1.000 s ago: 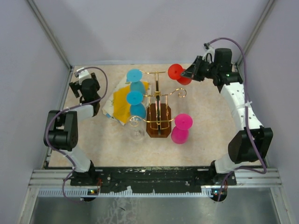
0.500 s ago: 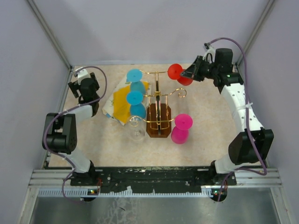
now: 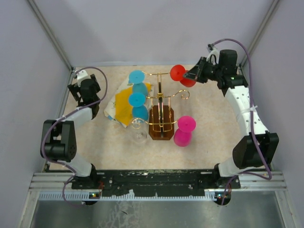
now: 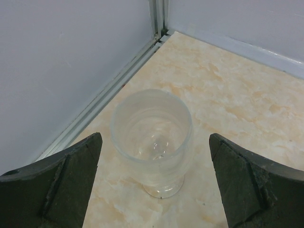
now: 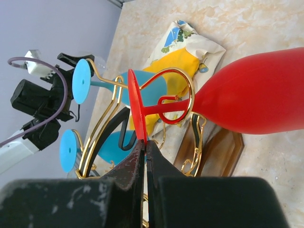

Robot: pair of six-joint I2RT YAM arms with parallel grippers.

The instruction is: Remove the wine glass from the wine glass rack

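Observation:
The wine glass rack (image 3: 161,95) is gold wire on a dark wooden base (image 3: 161,122). A red wine glass (image 3: 179,73) hangs at the rack's far right, its stem (image 5: 164,107) threaded through a gold loop (image 5: 187,95). My right gripper (image 3: 192,75) is shut on the rim of the red glass's foot (image 5: 135,107), fingertips (image 5: 142,149) pinching its lower edge. My left gripper (image 4: 154,140) stands open in the far left corner, a clear glass (image 4: 152,135) upright on the table between and just beyond its fingers (image 4: 71,180).
Two blue glasses (image 3: 137,77) (image 3: 137,99) hang on the rack's left side over a yellow-and-white cloth (image 3: 122,105). A pink glass (image 3: 183,132) hangs right of the base, another clear glass (image 3: 138,130) left of it. Walls enclose the table (image 3: 209,128).
The left arm has drawn a little farther left toward the corner, its elbow dropping lower. The right gripper stays on the red glass's foot.

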